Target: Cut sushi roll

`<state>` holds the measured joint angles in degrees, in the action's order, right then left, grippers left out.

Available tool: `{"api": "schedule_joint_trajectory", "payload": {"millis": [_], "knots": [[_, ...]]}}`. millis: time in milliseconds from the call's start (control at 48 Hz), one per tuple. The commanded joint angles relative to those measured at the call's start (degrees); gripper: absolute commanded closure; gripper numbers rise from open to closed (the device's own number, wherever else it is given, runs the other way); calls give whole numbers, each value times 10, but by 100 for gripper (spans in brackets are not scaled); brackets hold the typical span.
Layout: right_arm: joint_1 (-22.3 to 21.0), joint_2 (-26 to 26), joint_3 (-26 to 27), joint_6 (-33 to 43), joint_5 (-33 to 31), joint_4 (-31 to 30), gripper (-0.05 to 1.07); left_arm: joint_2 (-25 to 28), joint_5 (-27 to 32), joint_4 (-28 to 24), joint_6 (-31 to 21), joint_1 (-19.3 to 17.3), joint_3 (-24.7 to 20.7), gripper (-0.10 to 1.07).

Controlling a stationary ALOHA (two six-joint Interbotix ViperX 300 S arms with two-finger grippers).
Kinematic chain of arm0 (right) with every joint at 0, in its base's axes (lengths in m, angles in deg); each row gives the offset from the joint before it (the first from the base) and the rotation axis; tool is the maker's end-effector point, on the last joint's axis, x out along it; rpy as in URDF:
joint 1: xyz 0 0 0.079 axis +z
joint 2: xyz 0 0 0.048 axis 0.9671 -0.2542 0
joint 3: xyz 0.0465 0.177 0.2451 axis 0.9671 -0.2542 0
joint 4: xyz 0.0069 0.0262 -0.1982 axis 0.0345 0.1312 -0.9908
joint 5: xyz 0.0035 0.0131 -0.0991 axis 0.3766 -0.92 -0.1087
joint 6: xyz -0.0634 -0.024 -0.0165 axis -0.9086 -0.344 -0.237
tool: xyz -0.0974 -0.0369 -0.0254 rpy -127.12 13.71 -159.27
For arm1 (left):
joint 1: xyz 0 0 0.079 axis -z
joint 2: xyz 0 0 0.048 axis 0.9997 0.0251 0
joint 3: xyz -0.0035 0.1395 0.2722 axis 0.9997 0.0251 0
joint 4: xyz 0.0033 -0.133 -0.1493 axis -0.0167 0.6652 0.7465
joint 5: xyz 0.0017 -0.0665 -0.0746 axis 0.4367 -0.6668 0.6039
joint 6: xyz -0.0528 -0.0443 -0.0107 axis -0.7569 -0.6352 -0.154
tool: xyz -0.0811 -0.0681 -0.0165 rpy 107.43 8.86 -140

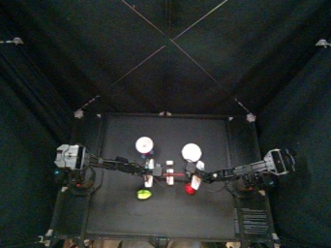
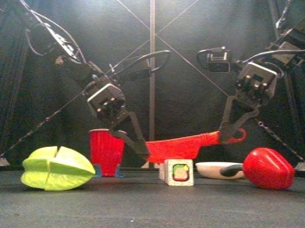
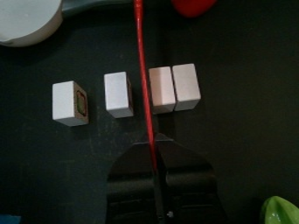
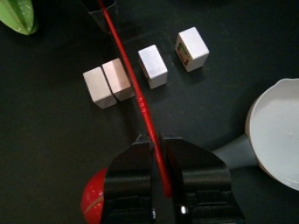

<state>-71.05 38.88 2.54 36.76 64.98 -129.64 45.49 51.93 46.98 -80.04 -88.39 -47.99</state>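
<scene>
The sushi roll lies cut into several white blocks in a row [image 3: 118, 94] on the black table. In the front view the end piece [image 2: 179, 172] shows a green and red centre. A red knife [image 2: 185, 142] hangs level just above the row. Its thin blade [image 3: 142, 79] crosses the gap between the two middle pieces [image 4: 152, 66]. My left gripper [image 3: 152, 150] is shut on one end of the knife. At the handle end, my right gripper [image 4: 152, 144] is shut on it too. The arms meet over the table's middle [image 1: 171, 174].
A green fruit [image 2: 57, 167] and a red cup [image 2: 106, 151] stand on the left, the cup farther back. On the right are a red pepper-like thing [image 2: 268, 167] and a white pan [image 4: 274, 131]. Black curtains surround the table.
</scene>
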Motion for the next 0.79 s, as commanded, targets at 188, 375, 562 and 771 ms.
{"api": "schedule_joint_trajectory", "payload": {"millis": [188,375,562,771], "knots": [[-5,32,18,4,-10,-6,75,-50,-47,15,-1,18,4,77],[3,37,12,5,-7,-2,75,-58,-130,13,-1,22,30,77],[15,32,4,5,3,-1,75,-39,-158,13,-1,29,41,77],[18,32,-3,6,3,11,75,-23,-158,13,-1,46,41,77]]}}
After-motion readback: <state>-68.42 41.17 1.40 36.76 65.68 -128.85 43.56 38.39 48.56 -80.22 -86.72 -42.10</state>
